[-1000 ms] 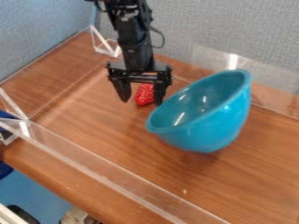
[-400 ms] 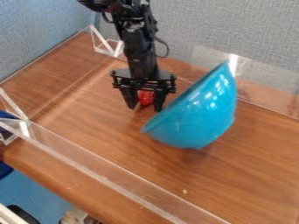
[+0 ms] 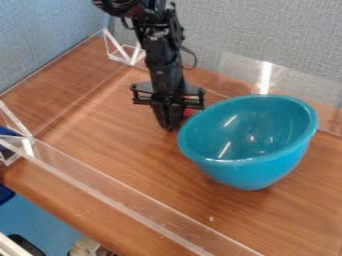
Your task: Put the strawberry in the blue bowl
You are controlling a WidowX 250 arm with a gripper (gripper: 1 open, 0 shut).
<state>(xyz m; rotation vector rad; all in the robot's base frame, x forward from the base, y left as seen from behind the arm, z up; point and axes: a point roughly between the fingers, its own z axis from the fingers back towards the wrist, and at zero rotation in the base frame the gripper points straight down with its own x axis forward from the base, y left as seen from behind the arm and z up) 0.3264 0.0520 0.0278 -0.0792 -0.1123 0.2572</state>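
My gripper (image 3: 168, 118) points straight down at the wooden table, just left of the blue bowl (image 3: 254, 142). Its dark fingers are drawn in close together beside the strawberry (image 3: 170, 111). Only a trace of the strawberry's red shows to the right of them. The teal-blue bowl sits tilted to the left, and its left rim is close beside the gripper.
Clear plastic walls (image 3: 107, 185) run along the front and left edges of the wooden table (image 3: 94, 110). Another clear panel (image 3: 261, 72) stands behind the bowl. A blue-grey wall lies at the back.
The fingers closed in from wide open beside the strawberry. The bowl, tipped on its side before, rocked partway back and shifted to the right. The gripper moved slightly right and forward.
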